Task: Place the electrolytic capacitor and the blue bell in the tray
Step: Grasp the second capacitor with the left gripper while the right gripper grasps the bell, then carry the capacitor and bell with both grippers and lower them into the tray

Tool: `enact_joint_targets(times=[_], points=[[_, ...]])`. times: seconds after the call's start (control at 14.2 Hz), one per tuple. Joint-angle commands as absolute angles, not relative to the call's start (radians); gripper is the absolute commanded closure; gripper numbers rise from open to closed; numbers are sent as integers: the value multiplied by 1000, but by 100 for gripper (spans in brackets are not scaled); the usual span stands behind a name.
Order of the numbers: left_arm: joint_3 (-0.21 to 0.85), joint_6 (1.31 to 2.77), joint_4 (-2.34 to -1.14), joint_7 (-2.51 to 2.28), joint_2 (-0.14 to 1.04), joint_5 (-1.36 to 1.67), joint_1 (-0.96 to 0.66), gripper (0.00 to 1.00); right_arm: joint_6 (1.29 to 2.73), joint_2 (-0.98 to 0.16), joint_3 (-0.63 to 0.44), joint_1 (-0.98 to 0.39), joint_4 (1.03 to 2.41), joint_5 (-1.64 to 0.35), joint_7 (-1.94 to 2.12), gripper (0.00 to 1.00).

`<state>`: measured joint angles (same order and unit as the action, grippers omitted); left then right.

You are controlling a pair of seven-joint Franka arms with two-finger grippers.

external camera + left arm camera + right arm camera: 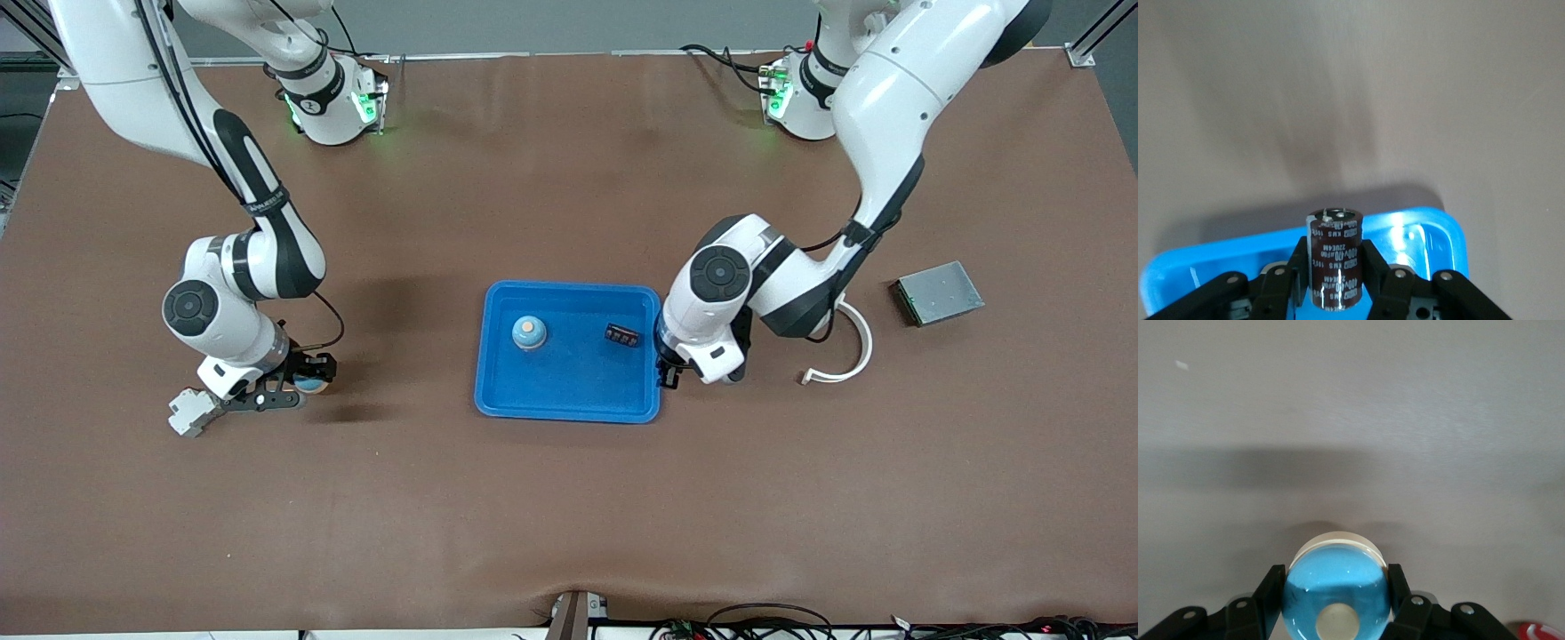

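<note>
Brown matte table [569, 498], grey floor past its edge. The left gripper [1335, 283], over the rim of the blue tray [569, 391] at the left arm's end, is clamped on the electrolytic capacitor [1335, 257], a dark brown can with pale print (its long axis across the fingers). The right gripper [1335, 600], low at the right arm's end, is pinched on the blue bell [1336, 593], a glossy dome with cream button. Another bell [528, 332] and a black part [622, 335] sit in the tray.

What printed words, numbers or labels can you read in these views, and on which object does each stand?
"EMS", white print on the dark brown cylindrical electrolytic capacitor in the left gripper; its other figures include "400V".
Band on the right arm's white forearm: too small to read.
Nothing else carries text.
</note>
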<state>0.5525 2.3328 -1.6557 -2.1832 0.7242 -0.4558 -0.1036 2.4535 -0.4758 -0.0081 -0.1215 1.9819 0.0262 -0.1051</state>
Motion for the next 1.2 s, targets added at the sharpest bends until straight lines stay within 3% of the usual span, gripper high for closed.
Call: enact_joint_targets(times=[0.0,0.14,0.35,0.92,0.99,1.06,1.13], points=[[461,2420,-1625,-2256,762,-485,-199,100,2385,-451,-9,-210,1951,37,-272,100],[401,2441,-1585,-2296,791,-482,-265,100,2381,-453,-9,-273,1925,37,-392,100],[394,2441,-1513,-2327,824,-471,-282,100,2366,-457,-8,-360,1884,29,-555,100],[393,2453,-1494,-2329,865,-468,-318,100,2298,-580,-9,-547,1675,-14,-917,100],[394,2453,-1494,-2327,870,-469,-318,87,2298,-606,-9,-558,1642,-12,-948,100],[394,2453,-1494,-2327,871,-469,-318,58,2298,-630,-9,-571,1619,-12,-968,100],[393,2453,-1491,-2324,873,-469,-319,17,2298,-652,-9,-580,1591,-14,-988,100]])
